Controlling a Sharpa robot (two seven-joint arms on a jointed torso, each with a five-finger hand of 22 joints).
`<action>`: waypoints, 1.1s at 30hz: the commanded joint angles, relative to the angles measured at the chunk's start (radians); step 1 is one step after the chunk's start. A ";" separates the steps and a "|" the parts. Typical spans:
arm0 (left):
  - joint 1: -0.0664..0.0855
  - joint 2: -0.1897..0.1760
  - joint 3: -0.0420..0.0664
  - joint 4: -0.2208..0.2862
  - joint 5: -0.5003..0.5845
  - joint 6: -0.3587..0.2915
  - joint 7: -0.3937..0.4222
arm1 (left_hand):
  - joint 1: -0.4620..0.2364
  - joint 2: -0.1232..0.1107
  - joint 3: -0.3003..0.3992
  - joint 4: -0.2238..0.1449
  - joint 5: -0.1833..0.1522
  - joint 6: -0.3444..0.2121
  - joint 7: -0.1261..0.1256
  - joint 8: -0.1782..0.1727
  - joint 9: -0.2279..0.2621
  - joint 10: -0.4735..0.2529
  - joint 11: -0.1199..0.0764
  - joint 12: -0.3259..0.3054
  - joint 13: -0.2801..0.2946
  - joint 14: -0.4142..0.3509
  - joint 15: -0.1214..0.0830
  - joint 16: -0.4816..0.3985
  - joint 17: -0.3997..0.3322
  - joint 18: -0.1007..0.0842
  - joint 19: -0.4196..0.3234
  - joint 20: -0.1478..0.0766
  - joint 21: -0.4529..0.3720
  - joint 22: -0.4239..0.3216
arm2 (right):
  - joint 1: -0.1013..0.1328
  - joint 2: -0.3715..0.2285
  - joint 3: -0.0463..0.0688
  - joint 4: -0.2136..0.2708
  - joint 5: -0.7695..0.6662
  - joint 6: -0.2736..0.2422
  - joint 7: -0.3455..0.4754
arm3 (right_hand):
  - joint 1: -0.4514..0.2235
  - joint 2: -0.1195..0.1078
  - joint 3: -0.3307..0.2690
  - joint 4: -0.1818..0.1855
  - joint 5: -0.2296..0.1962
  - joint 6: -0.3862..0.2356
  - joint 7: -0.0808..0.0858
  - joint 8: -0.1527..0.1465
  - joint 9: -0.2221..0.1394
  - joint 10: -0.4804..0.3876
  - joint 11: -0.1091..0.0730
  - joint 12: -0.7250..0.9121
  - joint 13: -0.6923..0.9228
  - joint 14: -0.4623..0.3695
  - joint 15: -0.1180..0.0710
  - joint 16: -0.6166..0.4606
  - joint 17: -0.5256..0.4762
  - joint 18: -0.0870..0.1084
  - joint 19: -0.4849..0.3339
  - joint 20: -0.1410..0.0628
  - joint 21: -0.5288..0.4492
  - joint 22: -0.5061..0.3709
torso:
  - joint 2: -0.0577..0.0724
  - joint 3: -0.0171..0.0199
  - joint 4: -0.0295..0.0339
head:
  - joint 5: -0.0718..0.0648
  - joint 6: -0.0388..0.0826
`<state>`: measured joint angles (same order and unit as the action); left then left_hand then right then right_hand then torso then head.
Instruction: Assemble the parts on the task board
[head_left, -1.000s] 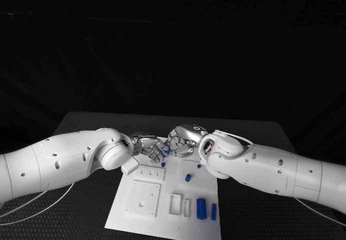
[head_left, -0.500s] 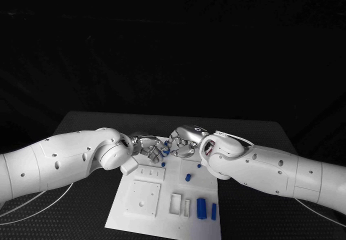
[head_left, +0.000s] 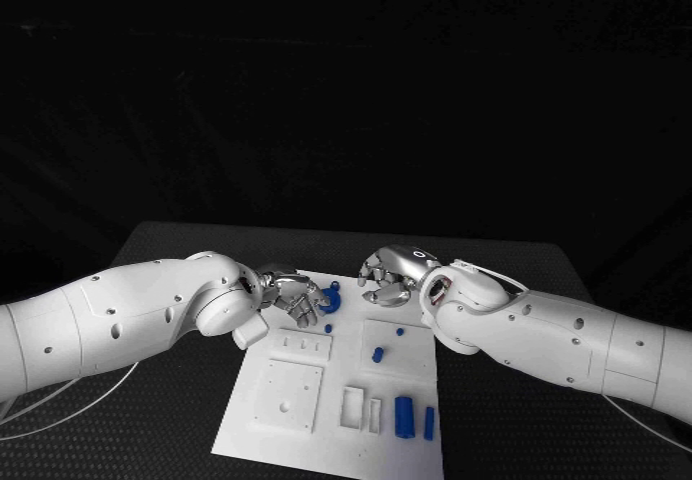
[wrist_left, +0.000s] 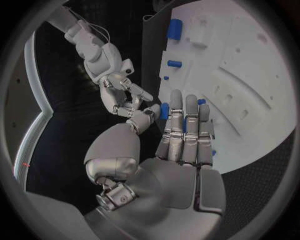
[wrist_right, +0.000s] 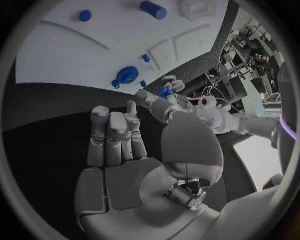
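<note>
- Left hand (head_left: 293, 298) is hovering over the far-left corner of the task board (head_left: 289, 420); in its wrist view the long fingers (wrist_left: 185, 125) are lying straight and pressed side by side, thumb out to the side.
- A small blue part (wrist_left: 164, 110) is sitting right between that thumb tip and the nearest finger; looks pinched, and the right wrist view shows the same blue piece (wrist_right: 165, 92) at those fingertips.
- Right hand (head_left: 392, 274) is hanging over the far part of the board, close to the left hand; fingers (wrist_right: 115, 132) loosely together and upright, holding nothing.
- A blue ring-shaped part (head_left: 330, 297) is lying on the board just beside the left hand's fingertips, between the two hands.
- A short blue peg (head_left: 376, 354) is lying mid-board.
- Two longer blue pieces (head_left: 404, 412) are lying side by side near the board's near-right edge.
</note>
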<state>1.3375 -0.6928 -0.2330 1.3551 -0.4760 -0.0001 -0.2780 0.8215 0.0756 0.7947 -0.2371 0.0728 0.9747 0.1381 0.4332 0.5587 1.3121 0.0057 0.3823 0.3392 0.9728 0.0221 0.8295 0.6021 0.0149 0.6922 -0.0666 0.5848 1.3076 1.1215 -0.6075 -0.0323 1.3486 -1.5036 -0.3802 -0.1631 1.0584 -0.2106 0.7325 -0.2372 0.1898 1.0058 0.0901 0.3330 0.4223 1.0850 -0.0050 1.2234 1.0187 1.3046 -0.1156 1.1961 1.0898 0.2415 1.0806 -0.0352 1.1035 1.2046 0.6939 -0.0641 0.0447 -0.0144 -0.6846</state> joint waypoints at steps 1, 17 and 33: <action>0.001 0.003 0.001 -0.010 -0.130 0.067 -0.030 | -0.025 0.019 0.003 -0.020 0.032 0.076 -0.067 0.010 0.026 0.012 -0.005 0.015 0.007 0.013 -0.005 0.013 0.002 -0.015 0.019 -0.007 0.013 0.022 | 0.006 -0.010 0.001 -0.026 0.103 -0.044 0.035 | 0.012 -0.005 0.004 0.007 -0.006 0.005 0.015 -0.007 -0.002 -0.007 -0.001 -0.008 -0.003 -0.008 0.004 -0.008 -0.003 0.020 -0.010 0.001 -0.007 -0.003 | 0.000 -0.0001 -0.0012 | 0.003 -0.002; 0.022 0.057 0.002 -0.082 -0.345 0.155 -0.163 | -0.097 0.016 0.019 -0.057 0.251 0.131 -0.118 0.039 0.260 0.039 -0.091 0.351 0.268 0.137 -0.129 0.267 0.064 0.009 0.178 -0.134 0.286 0.025 | 0.063 -0.059 0.033 -0.152 0.282 -0.084 0.093 | 0.022 -0.010 0.019 0.013 -0.026 -0.011 0.023 -0.015 -0.006 -0.022 0.007 -0.018 -0.007 -0.022 0.012 -0.026 -0.013 0.020 -0.030 0.012 -0.020 -0.007 | 0.001 0.0002 -0.0013 | 0.009 -0.018; 0.048 0.115 -0.007 -0.079 -0.567 0.205 -0.225 | -0.110 0.011 0.041 -0.057 0.284 0.170 -0.141 -0.028 0.405 0.055 -0.118 0.592 0.507 0.212 -0.233 0.498 0.152 0.059 0.294 -0.212 0.549 0.021 | 0.097 -0.013 0.037 -0.348 0.710 -0.050 0.234 | -0.015 0.007 0.022 -0.001 -0.011 -0.085 0.065 -0.036 -0.010 -0.169 0.056 -0.272 -0.209 -0.215 0.086 -0.355 -0.204 -0.013 -0.263 0.125 -0.265 -0.114 | -0.006 0.0023 0.0057 | 0.016 -0.035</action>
<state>1.3839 -0.5814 -0.2404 1.2741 -0.9819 0.1826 -0.4808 0.7168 0.0825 0.8115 -0.2922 0.3402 1.0155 0.1127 0.4094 0.7970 1.3861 -0.0674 0.9683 0.8428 1.1274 -0.1224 1.3245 0.7525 0.0554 0.9787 -0.1477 1.1305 1.3073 1.2175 -0.6255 0.0040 1.0068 -0.9329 -0.4531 0.0002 1.0505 -0.2026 0.7522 -0.2346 0.1755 0.9271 0.1558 0.2998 0.4115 0.9240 0.0480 0.9753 0.8305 1.1017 -0.0384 0.8700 0.9028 0.2544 0.8355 0.0826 0.8587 1.1000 0.6894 -0.0622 0.0500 0.0002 -0.7171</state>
